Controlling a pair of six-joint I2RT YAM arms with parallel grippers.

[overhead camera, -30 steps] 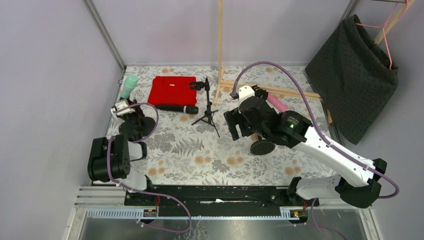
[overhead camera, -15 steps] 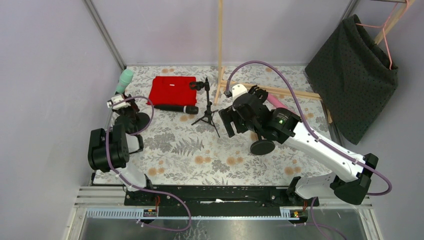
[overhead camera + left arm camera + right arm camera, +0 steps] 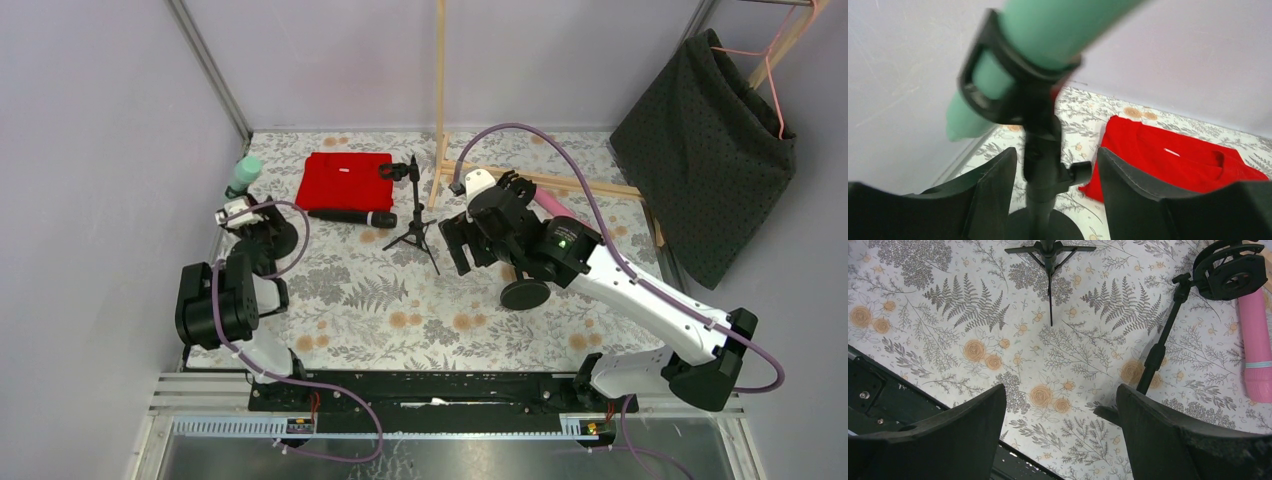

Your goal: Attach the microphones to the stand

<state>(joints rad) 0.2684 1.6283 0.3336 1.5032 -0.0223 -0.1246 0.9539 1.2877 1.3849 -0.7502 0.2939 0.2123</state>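
Tight against the left wall: smooth mint green stick microphone [image 3: 1048, 25] clipped atop a slim black round-based stand [image 3: 1040, 170]. Left gripper [image 3: 1055, 200] released, matte jaws clear of the post on both sides. Open floral tablecloth [image 3: 948, 315] beneath the right gripper [image 3: 1060, 430], spread wide, empty. Pink microphone [image 3: 1255, 340] at a second black stand [image 3: 1163, 345]. Black silver-banded microphone [image 3: 352, 216] flat along the red cloth's [image 3: 340, 180] near edge.

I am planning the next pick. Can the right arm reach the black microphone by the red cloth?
Probably yes. The right hand is open and empty, and the black microphone lies uncovered. Only the small tripod stand is between them, so the arm should pass over or around it.
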